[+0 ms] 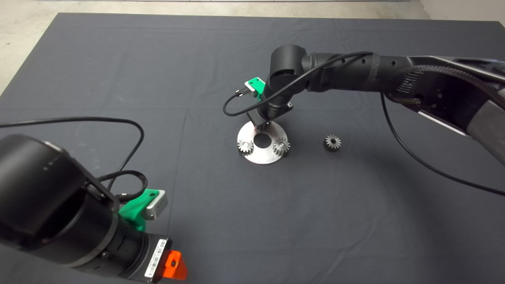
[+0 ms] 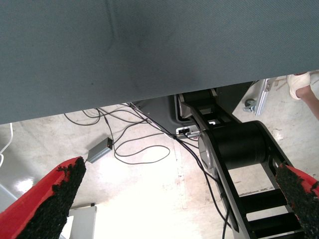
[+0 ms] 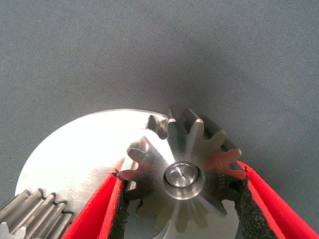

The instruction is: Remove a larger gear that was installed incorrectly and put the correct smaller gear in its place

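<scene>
The right gripper (image 3: 182, 199) clamped the larger gear (image 3: 183, 172) still seated at the steel plate's (image 1: 260, 157) far edge, unremoved, the smaller gear (image 1: 332, 142) waited on the mat right of it, and the open left gripper (image 2: 174, 199) idled near-left

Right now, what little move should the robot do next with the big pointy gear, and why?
Probably lift straight up: the right gripper has its pads against both sides of the larger gear, which sits on a pin on the round plate.
</scene>
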You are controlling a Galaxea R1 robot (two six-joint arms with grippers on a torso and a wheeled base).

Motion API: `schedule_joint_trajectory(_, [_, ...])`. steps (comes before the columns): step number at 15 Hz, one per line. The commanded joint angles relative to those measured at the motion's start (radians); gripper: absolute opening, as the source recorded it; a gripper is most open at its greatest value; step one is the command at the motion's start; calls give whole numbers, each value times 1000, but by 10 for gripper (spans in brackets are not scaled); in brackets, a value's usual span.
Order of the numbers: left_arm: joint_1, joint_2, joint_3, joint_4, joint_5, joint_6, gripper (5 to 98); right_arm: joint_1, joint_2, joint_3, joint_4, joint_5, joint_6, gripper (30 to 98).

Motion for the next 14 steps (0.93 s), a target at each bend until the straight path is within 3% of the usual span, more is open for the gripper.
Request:
schedule_joint_trajectory(1, [-9, -2, 18, -20, 0, -6, 982, 37, 1, 26, -28, -11, 6, 483])
schedule_joint_trajectory(14, [-8, -1, 18, -20, -1, -6, 982, 93, -7, 59, -27, -13, 9, 483])
